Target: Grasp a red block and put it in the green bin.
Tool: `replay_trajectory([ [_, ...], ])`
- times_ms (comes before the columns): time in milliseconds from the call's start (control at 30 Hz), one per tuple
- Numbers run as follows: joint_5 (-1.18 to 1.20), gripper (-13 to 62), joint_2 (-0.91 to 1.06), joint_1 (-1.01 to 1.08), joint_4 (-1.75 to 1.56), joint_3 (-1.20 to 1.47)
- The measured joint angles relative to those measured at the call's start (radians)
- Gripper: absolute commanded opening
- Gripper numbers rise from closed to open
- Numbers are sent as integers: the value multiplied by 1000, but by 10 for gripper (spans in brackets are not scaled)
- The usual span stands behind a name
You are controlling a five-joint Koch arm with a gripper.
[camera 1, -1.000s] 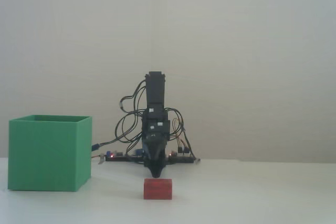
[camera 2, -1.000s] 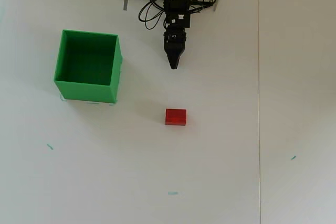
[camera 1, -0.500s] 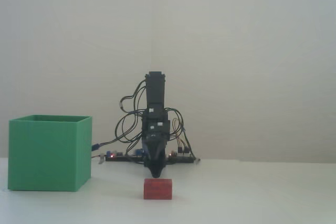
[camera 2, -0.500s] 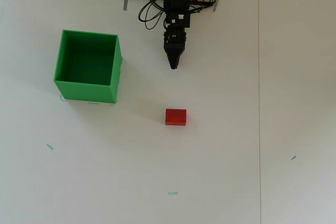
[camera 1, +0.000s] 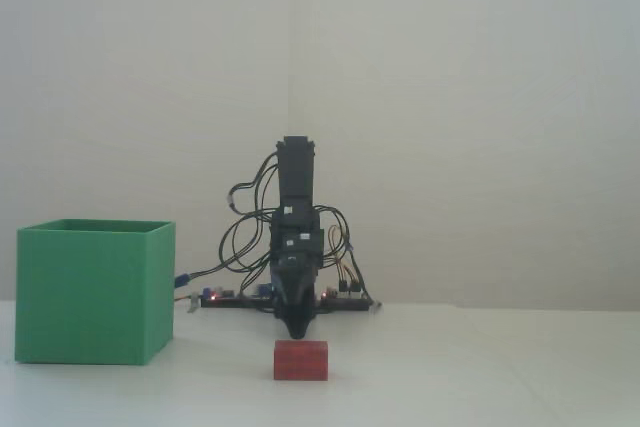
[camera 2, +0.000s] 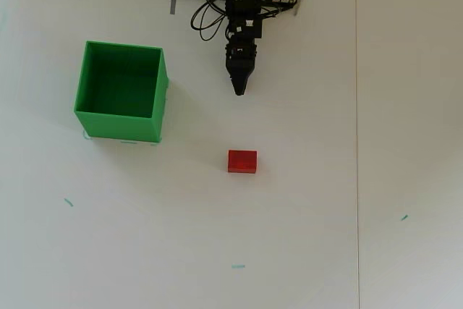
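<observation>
Nothing is being held: gripper (camera 2: 239,92) is pointing down near the arm's base, jaws looking closed to a point. Red block (camera 2: 242,161) is sitting on the table, apart from it, green bin (camera 2: 119,124) waiting well left in the overhead view.

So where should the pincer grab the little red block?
Probably from straight above, pinching the two short ends of the red block. It lies flat on the table with open space all round, and the pincer already points toward it, so the block's flat ends would meet the fingers squarely.
</observation>
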Motion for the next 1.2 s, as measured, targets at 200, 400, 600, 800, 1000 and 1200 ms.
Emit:
replay_trajectory([
  [200, 17, 346, 0, -6, 0, 0],
  [400, 61, 330, 0, -8, 5, -9],
  [600, 0, 326, 0, 15, 506, -331],
  [800, -29, 327, 0, -31, 801, -630],
  [1000, -118, 345, -54, -98, 913, -841],
  [1200, -117, 352, -264, -127, 913, -992],
])
